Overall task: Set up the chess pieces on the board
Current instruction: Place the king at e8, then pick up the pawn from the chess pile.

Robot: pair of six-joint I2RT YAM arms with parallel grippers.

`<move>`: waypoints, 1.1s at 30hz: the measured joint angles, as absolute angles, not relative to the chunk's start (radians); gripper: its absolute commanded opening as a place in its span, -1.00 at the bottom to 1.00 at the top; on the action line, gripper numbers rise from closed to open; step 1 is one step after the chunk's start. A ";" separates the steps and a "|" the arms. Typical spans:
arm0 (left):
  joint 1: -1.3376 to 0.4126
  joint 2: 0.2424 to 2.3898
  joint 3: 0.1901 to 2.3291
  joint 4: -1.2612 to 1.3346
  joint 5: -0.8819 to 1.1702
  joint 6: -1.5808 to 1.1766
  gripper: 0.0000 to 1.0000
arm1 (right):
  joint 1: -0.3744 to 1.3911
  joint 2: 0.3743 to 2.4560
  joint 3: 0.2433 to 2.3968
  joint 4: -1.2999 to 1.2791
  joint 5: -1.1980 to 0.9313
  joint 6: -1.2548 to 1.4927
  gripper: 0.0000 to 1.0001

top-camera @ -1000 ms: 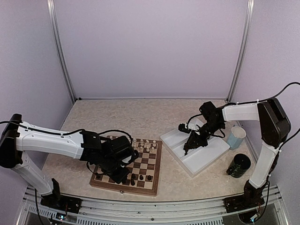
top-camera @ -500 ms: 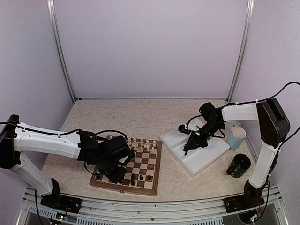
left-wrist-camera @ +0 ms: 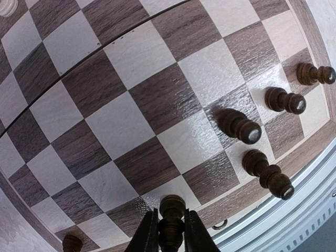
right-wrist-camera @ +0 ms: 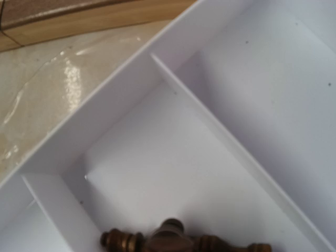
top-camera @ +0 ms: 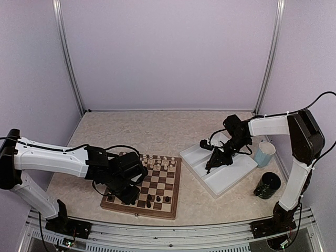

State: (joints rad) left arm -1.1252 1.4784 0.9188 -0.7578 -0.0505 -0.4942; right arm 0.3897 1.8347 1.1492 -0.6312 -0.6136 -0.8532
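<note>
The board [top-camera: 170, 206] lies at near left, with cream chess pieces [top-camera: 160, 161] along its far side and a few dark ones [top-camera: 157, 199] at its near edge. My left gripper [top-camera: 130, 196] points down at the board's near left part. In the left wrist view its fingers [left-wrist-camera: 148, 234] hug a dark piece [left-wrist-camera: 172, 218] that stands upright on a square near the rim. Several other dark pieces [left-wrist-camera: 239, 126] stand to the right. My right gripper [top-camera: 213, 161] hangs over the white tray [top-camera: 231, 179], shut on a dark piece [right-wrist-camera: 170, 239] seen blurred across the bottom of its wrist view.
A pale blue cup [top-camera: 264, 153] and a black cup [top-camera: 269, 185] stand right of the tray. The tray's dividers [right-wrist-camera: 210, 123] split it into compartments. A metal rail runs along the table's near edge. Enclosure walls close the back and sides.
My left arm has drawn slightly left over the board's near corner, with the dark piece still between its fingers. The right gripper has barely moved over the tray.
</note>
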 measured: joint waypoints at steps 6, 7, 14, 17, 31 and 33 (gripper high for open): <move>-1.130 1.478 0.924 -0.784 -0.074 -0.493 -0.28 | 0.390 1.835 1.149 -0.633 -0.615 -0.854 -0.92; -1.130 1.477 0.934 -0.802 -0.086 -0.494 -0.22 | 0.390 1.835 1.149 -0.635 -0.616 -0.854 -0.92; -1.102 1.390 1.135 -0.891 -0.149 -0.462 0.09 | 0.390 1.835 1.166 -0.645 -0.627 -0.855 -0.93; -1.038 1.325 1.209 -0.844 -0.168 -0.434 0.10 | 0.389 1.835 1.169 -0.648 -0.636 -0.855 -0.94; -0.951 1.515 1.236 -0.236 -0.101 -0.329 0.05 | 0.367 1.787 1.227 -0.707 -0.726 -0.844 -0.95; -0.950 1.575 1.245 -0.199 -0.067 -0.327 0.04 | 0.365 1.777 1.232 -0.716 -0.744 -0.840 -0.95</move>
